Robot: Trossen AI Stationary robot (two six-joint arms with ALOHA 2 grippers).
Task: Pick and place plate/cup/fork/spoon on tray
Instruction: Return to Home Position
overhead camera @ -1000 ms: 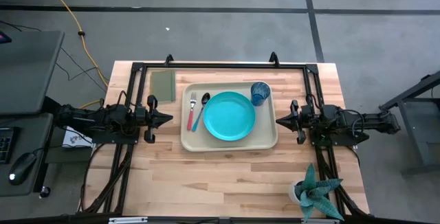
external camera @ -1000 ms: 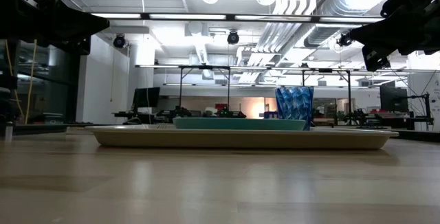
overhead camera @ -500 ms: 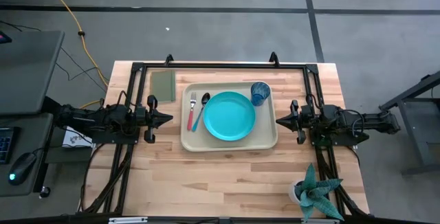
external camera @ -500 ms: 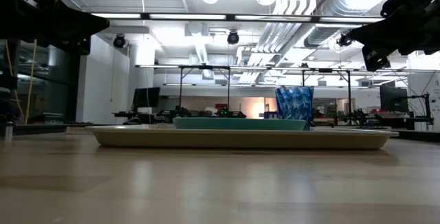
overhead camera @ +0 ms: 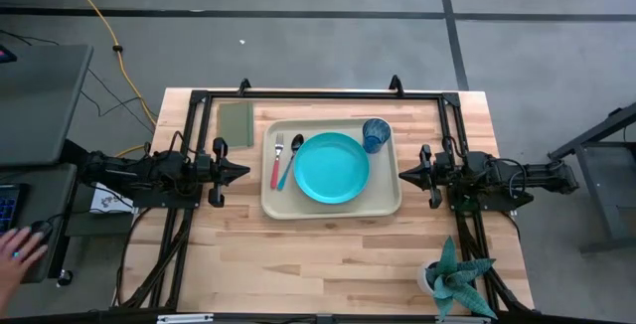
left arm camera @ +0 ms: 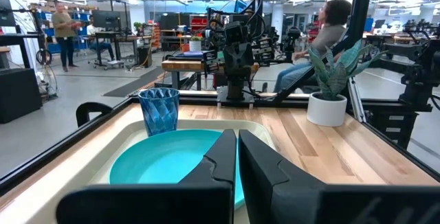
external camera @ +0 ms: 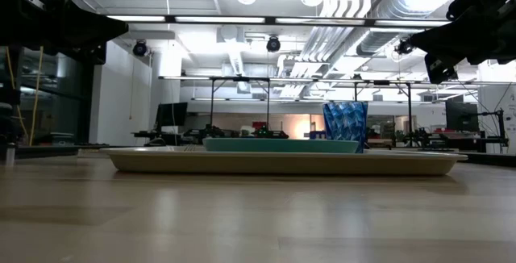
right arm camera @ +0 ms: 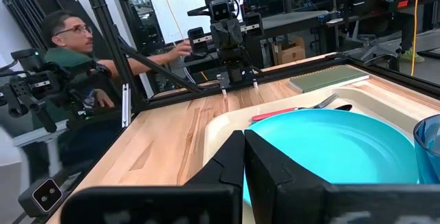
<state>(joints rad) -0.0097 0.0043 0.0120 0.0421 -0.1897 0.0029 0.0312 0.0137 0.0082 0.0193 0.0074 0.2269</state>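
Observation:
The beige tray (overhead camera: 388,200) lies in the middle of the table. On it rest the turquoise plate (overhead camera: 331,168), the dark-blue cup (overhead camera: 375,134) at the tray's far right corner, and the red-handled fork (overhead camera: 275,165) and blue-handled spoon (overhead camera: 290,164) side by side left of the plate. My left gripper (overhead camera: 245,172) is shut and empty, raised beside the tray's left rim. My right gripper (overhead camera: 402,174) is shut and empty, raised beside the tray's right rim. Both wrist views show the plate (left arm camera: 165,162) (right arm camera: 330,148) past the shut fingers.
A flat olive-green square (overhead camera: 236,122) lies at the far left of the table. A potted plant (overhead camera: 455,279) stands at the near right corner. A person's hand (overhead camera: 12,254) shows at a desk left of the table. A person sits beyond the table (right arm camera: 69,42).
Both arms and the things on the tray have kept still. A person's hand has come into view at the desk left of the table.

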